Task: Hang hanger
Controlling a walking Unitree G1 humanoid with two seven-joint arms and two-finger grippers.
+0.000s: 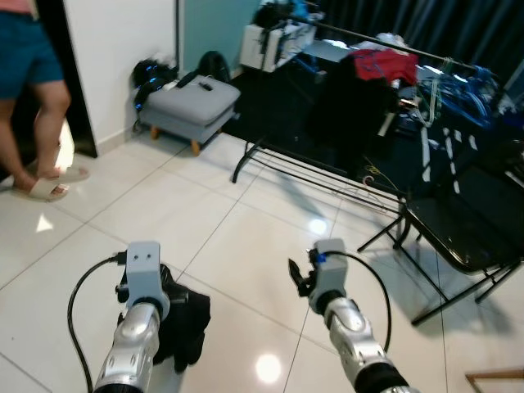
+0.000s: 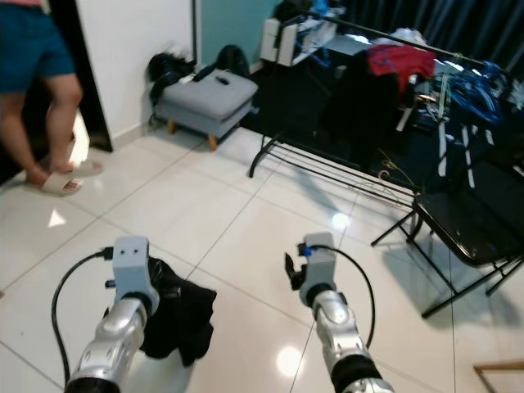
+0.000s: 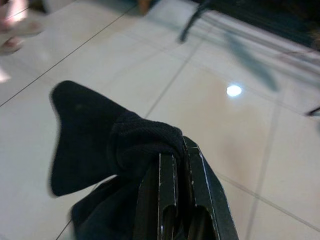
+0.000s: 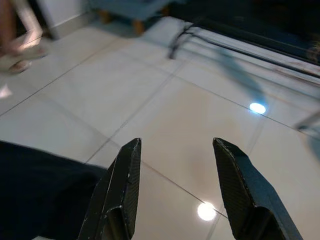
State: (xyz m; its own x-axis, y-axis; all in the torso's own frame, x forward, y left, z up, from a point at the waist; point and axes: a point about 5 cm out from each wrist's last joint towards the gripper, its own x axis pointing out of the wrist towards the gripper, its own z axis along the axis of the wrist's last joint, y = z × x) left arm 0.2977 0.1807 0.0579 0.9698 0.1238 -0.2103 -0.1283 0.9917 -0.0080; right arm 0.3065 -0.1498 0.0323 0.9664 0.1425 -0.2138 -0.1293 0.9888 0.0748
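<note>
My left gripper (image 3: 172,156) is shut on a bunched black garment (image 3: 90,130), held high over the white tile floor. In the eye views the garment (image 1: 187,321) hangs below my left wrist. No hanger can be made out in it. To its right my right gripper (image 4: 175,145) is open and holds nothing, and it also sits high over the floor (image 1: 296,277). Ahead on the right stands a black clothes rack (image 1: 360,34) hung with a red garment (image 1: 385,64), dark clothes and blue hangers (image 1: 458,86).
A person (image 1: 41,98) in sandals stands at the far left by a doorway. A grey footstool (image 1: 192,100) sits against the back wall with bags beside it. A black folding chair (image 1: 458,233) stands right of the rack. A wooden edge (image 1: 495,375) pokes in at bottom right.
</note>
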